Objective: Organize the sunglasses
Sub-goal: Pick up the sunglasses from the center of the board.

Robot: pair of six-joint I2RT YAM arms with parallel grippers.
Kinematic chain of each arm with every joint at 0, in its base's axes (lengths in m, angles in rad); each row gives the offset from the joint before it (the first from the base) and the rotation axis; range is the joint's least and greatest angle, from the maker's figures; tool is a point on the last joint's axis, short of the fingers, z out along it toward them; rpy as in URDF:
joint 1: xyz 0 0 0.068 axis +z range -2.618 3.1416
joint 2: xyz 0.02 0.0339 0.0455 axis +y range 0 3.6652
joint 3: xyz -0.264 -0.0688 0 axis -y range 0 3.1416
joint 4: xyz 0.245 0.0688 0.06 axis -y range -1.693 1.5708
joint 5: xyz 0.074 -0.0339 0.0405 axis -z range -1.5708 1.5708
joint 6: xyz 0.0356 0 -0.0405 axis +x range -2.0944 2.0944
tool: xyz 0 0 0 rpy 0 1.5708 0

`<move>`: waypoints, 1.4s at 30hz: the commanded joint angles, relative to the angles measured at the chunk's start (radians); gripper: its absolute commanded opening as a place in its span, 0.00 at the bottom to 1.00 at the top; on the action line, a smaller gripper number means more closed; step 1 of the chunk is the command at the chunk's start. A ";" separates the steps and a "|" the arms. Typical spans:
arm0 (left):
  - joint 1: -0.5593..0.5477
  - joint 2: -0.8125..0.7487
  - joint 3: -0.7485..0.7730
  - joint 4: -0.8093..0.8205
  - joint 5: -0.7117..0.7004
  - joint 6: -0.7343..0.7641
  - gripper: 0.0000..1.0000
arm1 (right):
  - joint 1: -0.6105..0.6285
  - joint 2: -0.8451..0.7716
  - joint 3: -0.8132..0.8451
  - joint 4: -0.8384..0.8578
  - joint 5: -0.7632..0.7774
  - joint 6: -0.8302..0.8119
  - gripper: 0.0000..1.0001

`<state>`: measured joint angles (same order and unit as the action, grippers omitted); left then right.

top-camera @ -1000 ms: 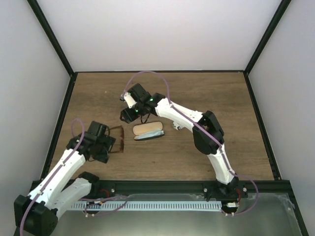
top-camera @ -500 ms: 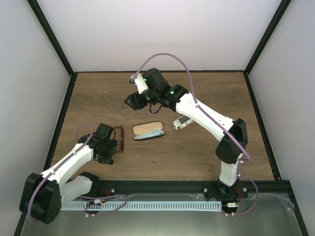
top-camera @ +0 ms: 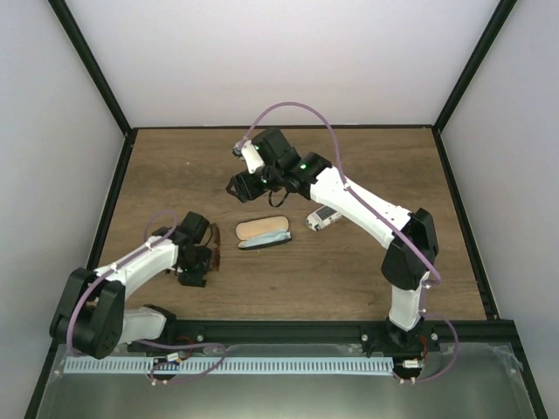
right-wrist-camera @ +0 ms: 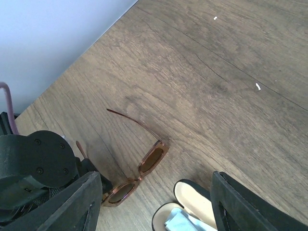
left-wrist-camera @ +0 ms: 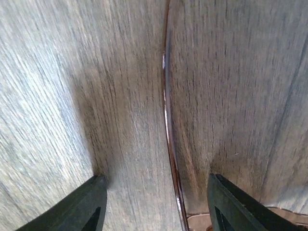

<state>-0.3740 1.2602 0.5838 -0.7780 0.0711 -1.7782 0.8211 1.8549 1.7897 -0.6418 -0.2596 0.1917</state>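
Note:
The sunglasses [top-camera: 213, 247], brown-framed with amber lenses, lie unfolded on the wooden table at the left; the right wrist view shows both lenses [right-wrist-camera: 140, 172]. My left gripper [top-camera: 203, 255] is down at them. In the left wrist view one thin temple [left-wrist-camera: 166, 110] runs between its open fingers [left-wrist-camera: 88, 208], touching neither. My right gripper [top-camera: 241, 186] hangs open and empty above the table, farther back, looking down on the sunglasses and the case; its fingers [right-wrist-camera: 72, 207] frame that view.
An open tan case [top-camera: 262, 230] with a light blue cloth [right-wrist-camera: 179, 222] inside lies just right of the sunglasses. A striped closed case [top-camera: 321, 218] sits under the right forearm. Black frame rails [top-camera: 112, 201] border the table.
My left arm has folded lower and reached right, bringing its narrowing jaws around a temple of the sunglasses. The right gripper has risen and pulled back toward the far side.

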 commanded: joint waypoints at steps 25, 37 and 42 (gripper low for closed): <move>0.012 -0.193 0.255 -0.158 -0.397 0.259 0.04 | -0.139 -0.083 -0.179 0.052 -0.060 0.122 0.62; -0.022 -0.027 0.310 0.317 -0.398 0.927 0.04 | -0.396 -0.251 -0.444 0.157 -0.127 0.308 0.61; -0.067 0.084 0.371 0.363 -0.416 1.017 0.04 | -0.411 -0.273 -0.489 0.170 -0.139 0.319 0.60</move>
<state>-0.4068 1.2846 0.8989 -0.5285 -0.3122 -0.9230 0.4053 1.6119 1.3178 -0.5034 -0.3611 0.4774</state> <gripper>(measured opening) 0.048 0.603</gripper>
